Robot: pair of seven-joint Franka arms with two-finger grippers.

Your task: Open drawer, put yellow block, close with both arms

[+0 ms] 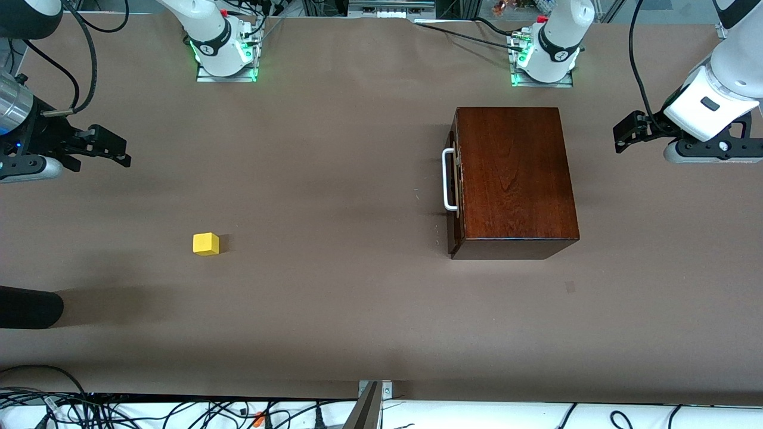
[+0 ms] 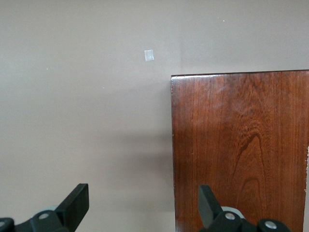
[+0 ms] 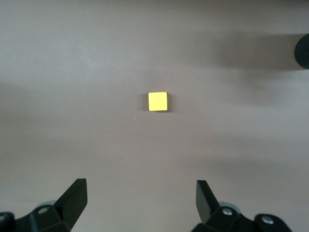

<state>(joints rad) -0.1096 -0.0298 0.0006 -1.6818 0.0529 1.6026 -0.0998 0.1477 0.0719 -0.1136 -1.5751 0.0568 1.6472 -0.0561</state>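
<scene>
The dark mahogany box [image 1: 515,179] stands toward the left arm's end of the table. Its drawer is shut, and the white bar handle [image 1: 448,180] faces the right arm's end. The small yellow block [image 1: 205,244] lies alone on the brown table toward the right arm's end. My right gripper [image 1: 116,148] hangs open and empty above the table, and its wrist view shows the yellow block [image 3: 158,101] well ahead of its gripper [image 3: 140,189]. My left gripper [image 1: 623,136] is open beside the box, clear of it, and in the left wrist view the gripper [image 2: 142,193] sits over the edge of the box top [image 2: 241,150].
A black rounded object [image 1: 30,307] pokes in at the table's edge near the block, also seen in the right wrist view [image 3: 303,50]. A small pale square mark [image 1: 570,287] is on the cloth near the box. Cables run along the table edge nearest the front camera.
</scene>
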